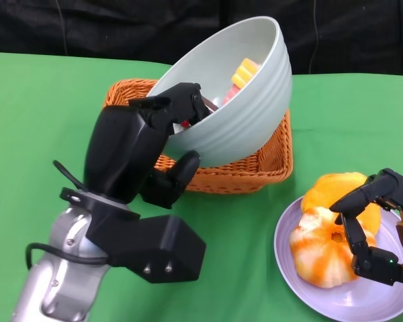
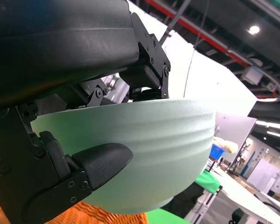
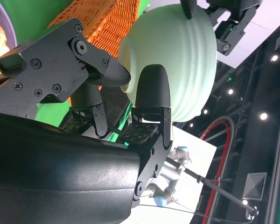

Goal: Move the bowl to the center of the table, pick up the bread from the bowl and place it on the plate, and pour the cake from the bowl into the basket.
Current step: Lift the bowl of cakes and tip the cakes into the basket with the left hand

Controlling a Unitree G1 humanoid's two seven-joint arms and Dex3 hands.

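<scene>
left hand (image 1: 162, 144) grips the bowl (image 1: 238, 100) by its rim, tilted over the basket (image 1: 255, 171) at upper centre. cake (image 1: 245, 72) sits inside it. bread (image 1: 332, 231) on plate (image 1: 302, 285), lower right; right hand (image 1: 379, 225) loosely curled, empty. judgement: tip further, slowly, mouth kept above the basket.

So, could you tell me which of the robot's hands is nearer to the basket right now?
Left. The left hand grips the bowl, tilted right over the basket. The right hand hovers apart, over the bread on the plate.
</scene>
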